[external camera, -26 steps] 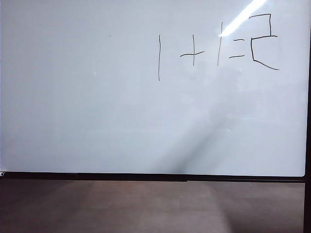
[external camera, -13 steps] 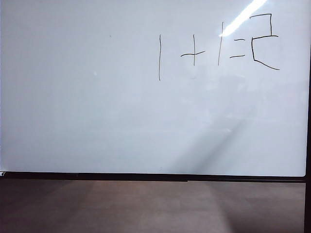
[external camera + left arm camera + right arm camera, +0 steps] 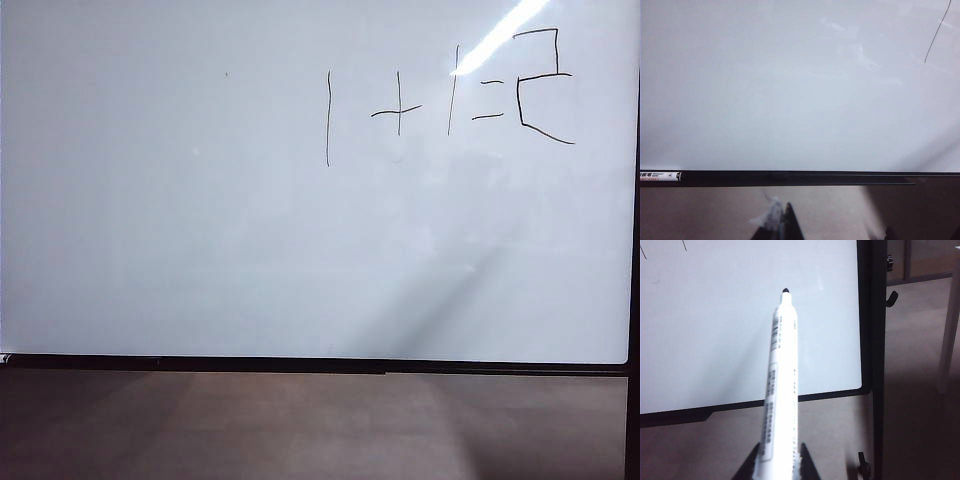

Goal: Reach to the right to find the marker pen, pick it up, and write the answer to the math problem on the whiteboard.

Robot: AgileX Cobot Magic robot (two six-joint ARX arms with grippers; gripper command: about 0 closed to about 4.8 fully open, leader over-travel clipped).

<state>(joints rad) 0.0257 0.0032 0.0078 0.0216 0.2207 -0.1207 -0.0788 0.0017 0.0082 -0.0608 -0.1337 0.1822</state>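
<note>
Already the whiteboard (image 3: pixel 200 250) shows the same sum (image 3: pixel 400 105) and boxy two (image 3: pixel 543 88) as a second ago, right gripper (image 3: pixel 777 460) jaws clamping the marker pen (image 3: pixel 780 385) off its lower right corner, left gripper (image 3: pixel 785 222) jaws unreadable below its frame.

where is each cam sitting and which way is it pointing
Exterior view: faces the whiteboard head-on, sum upper right; no arm shows.
Left wrist view: low before the board's bottom frame; only left gripper tips show.
Right wrist view: at the board's right edge, looking along the marker pen clamped in the right gripper.
All share the whiteboard.
</note>
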